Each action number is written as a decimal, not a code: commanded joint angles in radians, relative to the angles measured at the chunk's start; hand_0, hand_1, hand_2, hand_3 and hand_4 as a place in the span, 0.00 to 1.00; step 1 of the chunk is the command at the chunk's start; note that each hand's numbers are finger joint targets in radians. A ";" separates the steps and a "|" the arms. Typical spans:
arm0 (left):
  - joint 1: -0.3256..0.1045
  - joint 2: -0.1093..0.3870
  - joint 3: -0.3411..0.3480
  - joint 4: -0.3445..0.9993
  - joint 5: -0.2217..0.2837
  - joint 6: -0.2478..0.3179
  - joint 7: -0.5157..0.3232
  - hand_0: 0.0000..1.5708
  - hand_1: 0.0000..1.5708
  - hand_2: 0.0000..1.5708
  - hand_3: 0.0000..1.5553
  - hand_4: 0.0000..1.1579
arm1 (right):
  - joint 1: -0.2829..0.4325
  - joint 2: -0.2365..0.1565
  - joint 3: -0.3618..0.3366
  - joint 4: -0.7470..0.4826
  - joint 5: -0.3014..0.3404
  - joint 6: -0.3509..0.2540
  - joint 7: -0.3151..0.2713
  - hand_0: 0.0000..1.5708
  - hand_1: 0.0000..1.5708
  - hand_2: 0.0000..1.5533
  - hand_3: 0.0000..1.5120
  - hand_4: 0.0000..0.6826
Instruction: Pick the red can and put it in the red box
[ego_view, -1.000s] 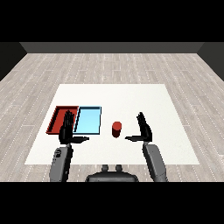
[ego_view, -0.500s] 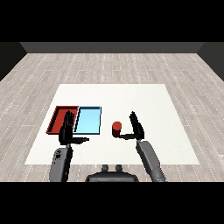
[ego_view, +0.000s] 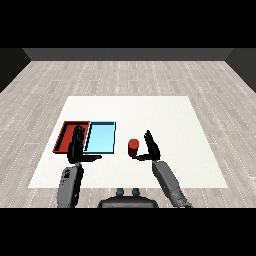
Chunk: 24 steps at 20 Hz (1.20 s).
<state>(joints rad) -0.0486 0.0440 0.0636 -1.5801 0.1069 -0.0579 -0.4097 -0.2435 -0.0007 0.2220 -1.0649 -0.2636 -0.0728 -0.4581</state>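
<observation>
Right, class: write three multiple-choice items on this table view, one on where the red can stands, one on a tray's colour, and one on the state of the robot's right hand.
1. Where does the red can stand?
A. In the red tray
B. On the white table, right of the light blue tray
C. In the light blue tray

2. Which colour is the leftmost tray?
A. Red
B. Green
C. Yellow

3. How is the right hand?
A. Curled round the can
B. Out of view
C. Open beside the can

Key: 1 B, the can is on the white table, outside the light blue tray. 2 A, the red tray lies leftmost. 3 C, its fingers are straight, thumb reaching toward the can.
</observation>
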 joint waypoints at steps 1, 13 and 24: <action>0.022 0.014 0.007 -0.022 0.002 -0.012 0.001 0.00 0.00 0.00 0.00 0.00 | -0.082 0.001 -0.009 0.101 -0.039 0.000 -0.011 0.00 0.00 0.00 0.00 0.00; 0.102 -0.028 -0.043 -0.095 -0.030 0.017 0.010 0.00 0.00 0.00 0.00 0.00 | -0.155 0.001 0.119 0.188 -0.180 -0.059 -0.049 0.00 0.00 0.00 0.00 0.00; 0.041 0.003 -0.014 -0.073 -0.019 0.006 0.014 0.00 0.00 0.00 0.00 0.00 | -0.311 0.001 0.249 0.334 -0.353 -0.118 -0.118 0.00 0.00 0.00 0.00 0.00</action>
<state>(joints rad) -0.0183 0.0370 0.0493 -1.6119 0.0853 -0.0477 -0.4132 -0.4721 0.0000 0.4123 -0.7903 -0.5356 -0.1478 -0.5598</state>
